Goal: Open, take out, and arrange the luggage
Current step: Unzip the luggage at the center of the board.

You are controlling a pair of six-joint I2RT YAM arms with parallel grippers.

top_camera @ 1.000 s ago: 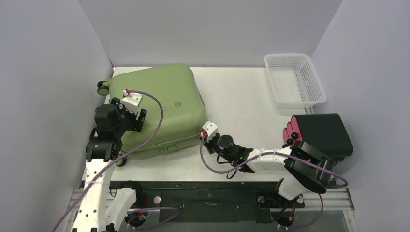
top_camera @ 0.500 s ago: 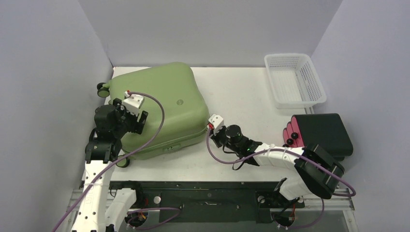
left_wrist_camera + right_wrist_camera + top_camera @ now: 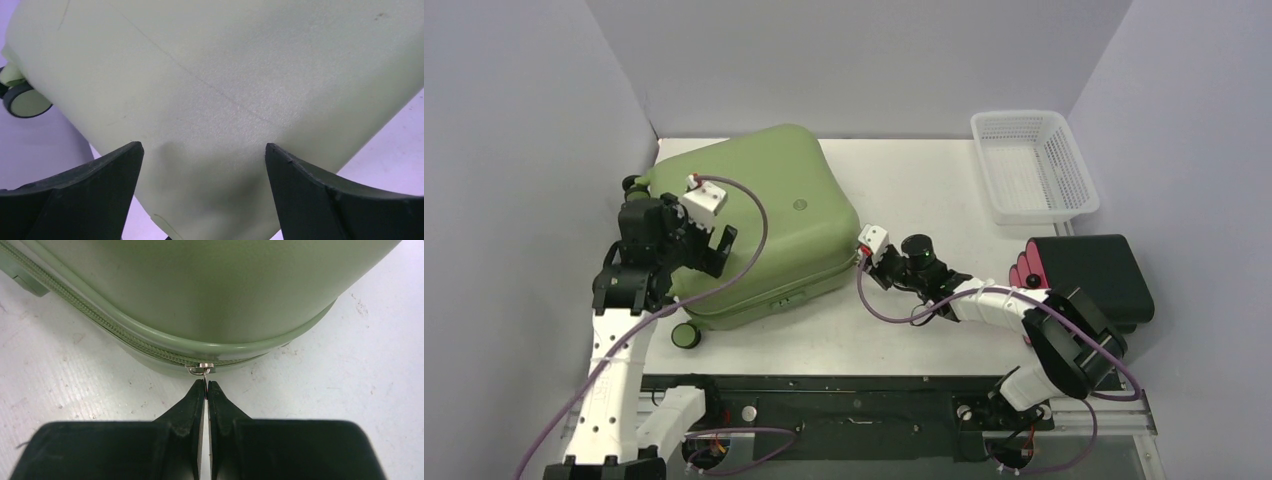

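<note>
Lying flat on the surface [image 3: 924,200], the luggage [image 3: 754,215] sits in the left half, green shell up, lid shut, turned a bit askew to the surface's edges. One wheel [image 3: 686,335] sticks out at the near left corner, another [image 3: 634,183] at the far left. Left gripper [image 3: 202,149] is released, jaws spread wide over the left part of the shell; the wrist view shows only bare green shell between the fingers, and I can't tell whether the tips touch it. Right arm reaches across low to the luggage's near right corner. Right gripper [image 3: 205,382] is clenched, tips pressed together right at the zipper pull [image 3: 200,368]. The small metal pull hangs down from the seam and meets the tips; can't tell if the tab is actually pinched between them. Zipper [image 3: 100,320] runs along the seam under the lid's lip and is open on the stretch left of the pull. White mesh basket [image 3: 1034,165] sits at the far right corner, well apart from the luggage. Black case [image 3: 1094,275] with a pink-red side sits at the right edge, just near of the basket and beside the right arm's elbow.
</note>
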